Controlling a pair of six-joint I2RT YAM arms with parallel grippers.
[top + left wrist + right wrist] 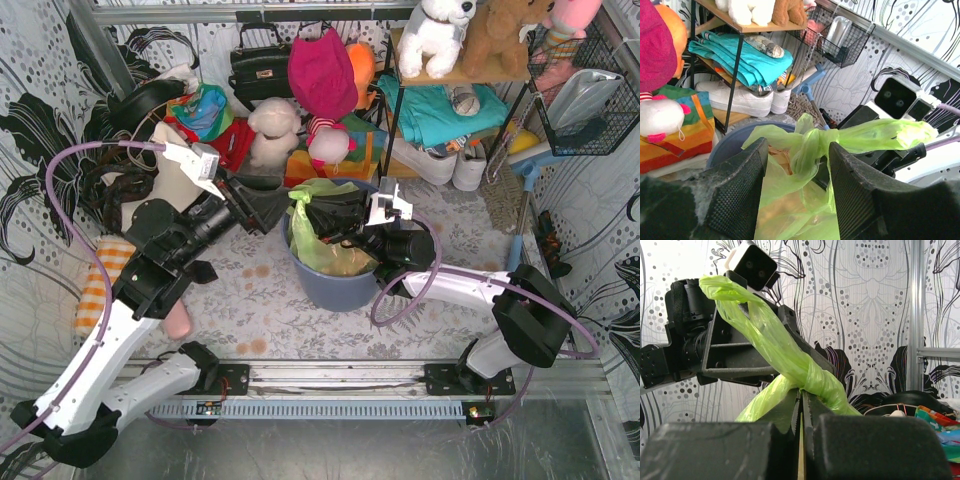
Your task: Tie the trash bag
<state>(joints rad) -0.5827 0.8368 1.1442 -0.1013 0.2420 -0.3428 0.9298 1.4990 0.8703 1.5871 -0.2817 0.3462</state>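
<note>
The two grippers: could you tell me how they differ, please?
The left gripper is open, holding nothing; the right gripper is shut on the trash bag just below its knot. Left gripper reaches from the bag's left, right gripper from its right. Both are black.

**Knotted strip at the right tool's tips**

The right tool (801,401) has its fingers pressed together, pinching the trash bag (772,345) just under a knot (817,382). From there a twisted lime-green strip climbs leftward across the left tool (747,354). Patterned wallpaper (865,315) stands behind.
</note>
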